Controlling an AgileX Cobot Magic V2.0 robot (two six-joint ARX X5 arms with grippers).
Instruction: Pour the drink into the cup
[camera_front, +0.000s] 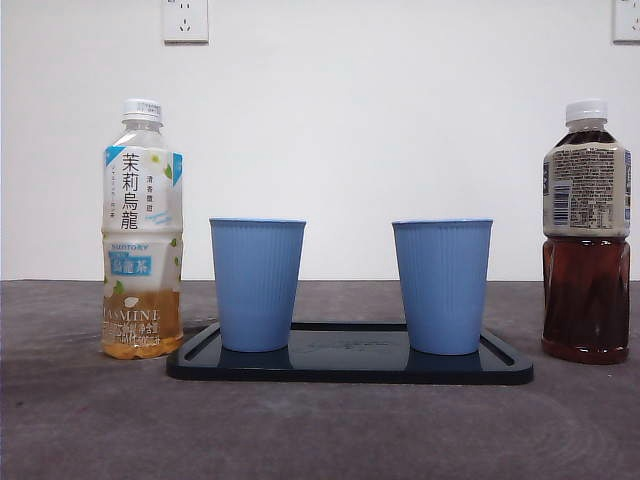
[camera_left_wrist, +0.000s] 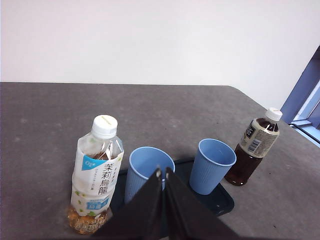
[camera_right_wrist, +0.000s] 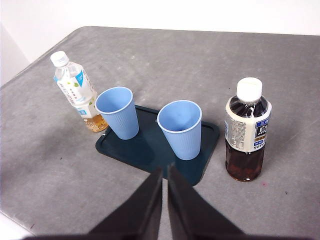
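Capped jasmine tea bottle (camera_front: 142, 230), nearly empty, stands beside blue cup (camera_front: 257, 284).

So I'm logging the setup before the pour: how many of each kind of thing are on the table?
Bottles: 2, jasmine oolong tea bottle and dark tea bottle
Blue cups: 2, and
Black tray: 1
Total: 5

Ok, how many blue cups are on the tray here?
2. One blue cup stands at the tray's end nearest the jasmine tea bottle, the other cup at the end nearest the dark tea bottle. None hidden.
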